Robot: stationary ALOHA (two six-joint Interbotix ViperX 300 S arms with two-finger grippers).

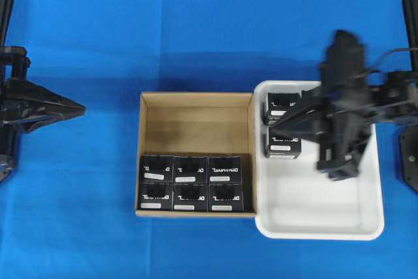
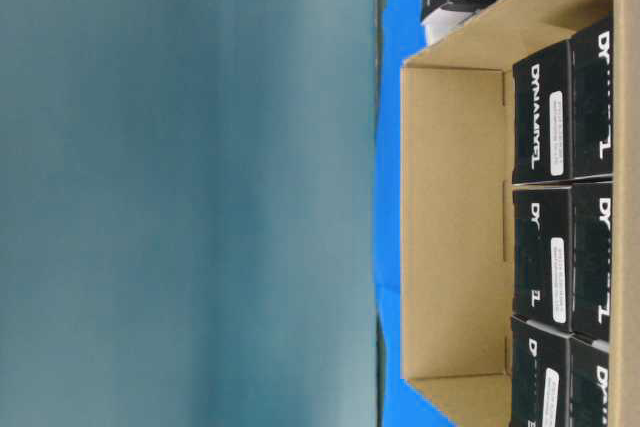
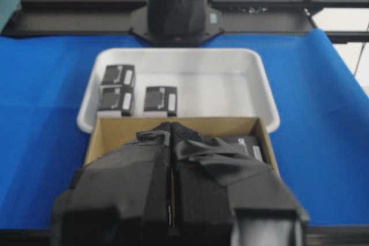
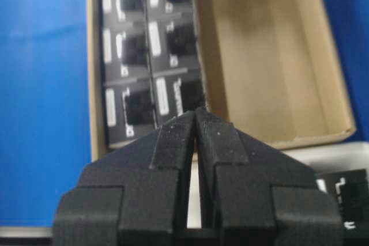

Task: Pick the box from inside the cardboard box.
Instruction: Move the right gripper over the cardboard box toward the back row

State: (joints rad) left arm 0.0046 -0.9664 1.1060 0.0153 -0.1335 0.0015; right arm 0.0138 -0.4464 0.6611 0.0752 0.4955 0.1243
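Blue cloth covers the counter. We see six small black cuboid boxes in the low-walled brown corrugated carton; others sit, partly hidden, in the white plastic tray. Both arms' jaws are pressed together, empty.

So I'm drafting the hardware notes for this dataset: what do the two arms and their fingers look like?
Both arms are matte black. The left gripper narrows to a flat wedge, its fingers wrapped in wrinkled black tape. The right gripper has blocky, angular fingers with a grainy, pebbled surface. A thin black cable loops along the right arm. No markings are visible on the fingers.
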